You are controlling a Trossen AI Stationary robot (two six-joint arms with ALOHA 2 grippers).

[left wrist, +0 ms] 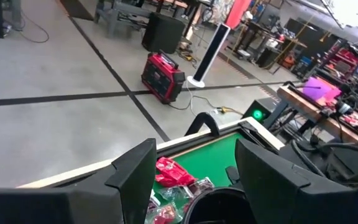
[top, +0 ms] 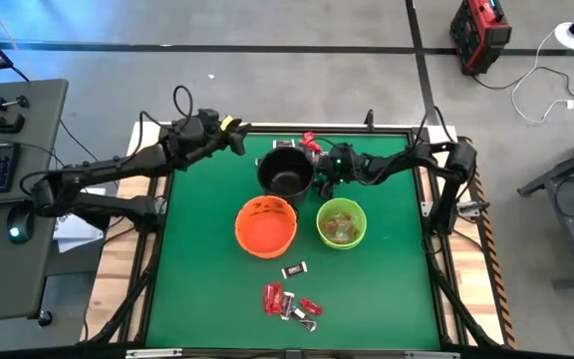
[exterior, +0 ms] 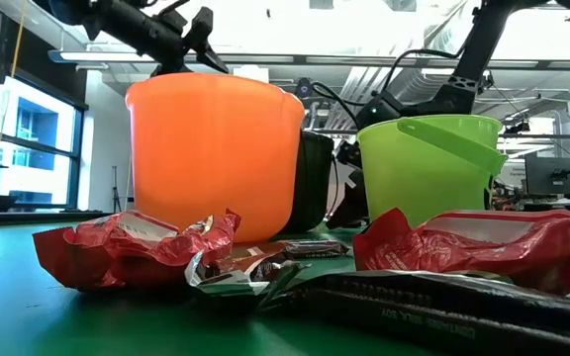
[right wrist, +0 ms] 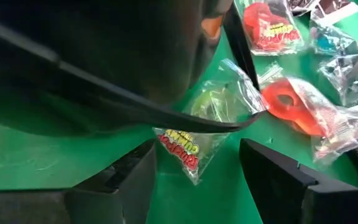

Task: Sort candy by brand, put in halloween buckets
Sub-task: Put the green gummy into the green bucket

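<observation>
Three buckets stand on the green table: black (top: 285, 172) at the far side, orange (top: 265, 225) and lime green (top: 342, 222) nearer. Red and dark brown candy (top: 292, 299) lies near the near edge, and more packets (top: 312, 143) lie at the far edge. My right gripper (top: 325, 179) is low beside the black bucket and open. In its wrist view its fingers (right wrist: 197, 149) stand on either side of a clear packet of pale greenish candy (right wrist: 197, 118) lying flat on the table. My left gripper (top: 239, 135) hovers open, left of the black bucket, over the far edge (left wrist: 194, 149).
The black bucket's wall and thin handle (right wrist: 135, 106) loom right over the greenish packet. Red gummy packets (right wrist: 297, 102) lie just beside it. In the low view, crumpled red wrappers (exterior: 132, 242) lie in front of the orange bucket (exterior: 216, 148) and the green bucket (exterior: 428, 168). Some pale candy sits inside the green bucket.
</observation>
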